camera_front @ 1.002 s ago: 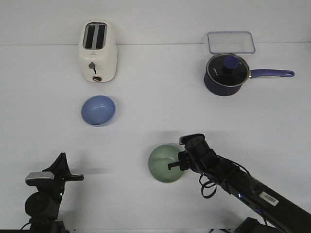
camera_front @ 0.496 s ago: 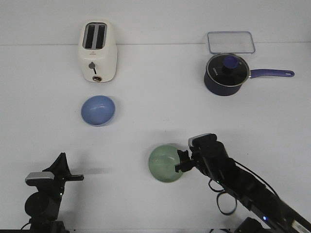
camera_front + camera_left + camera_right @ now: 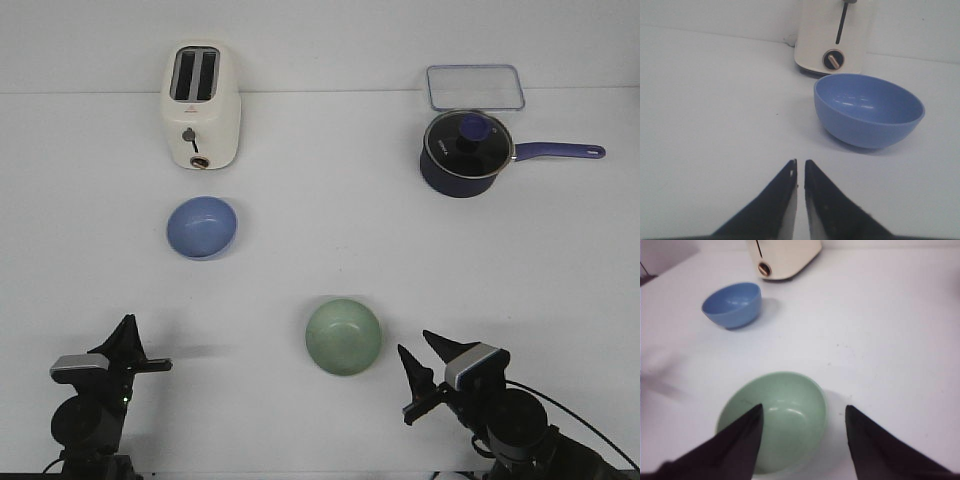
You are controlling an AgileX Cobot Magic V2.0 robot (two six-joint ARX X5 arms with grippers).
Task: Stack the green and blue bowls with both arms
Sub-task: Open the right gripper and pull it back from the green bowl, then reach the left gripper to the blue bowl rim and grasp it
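Both bowls sit apart on the worktop, neither one held.

We see the green bowl (image 3: 343, 336) upright near the middle of the white worktop (image 3: 320, 260), with the blue bowl (image 3: 202, 227) at about ten o'clock from it and well apart, just in front of the toaster (image 3: 200, 105). Our right tool (image 3: 430, 372) is spread wide and empty, at about four o'clock from the green bowl; our left tool (image 3: 142, 362) is nearly closed, holding nothing. We judge both bowls light, rigid and smooth, so likely slippery. The rim looks the best hold: one finger inside, one outside the wall, lifted level before nesting.
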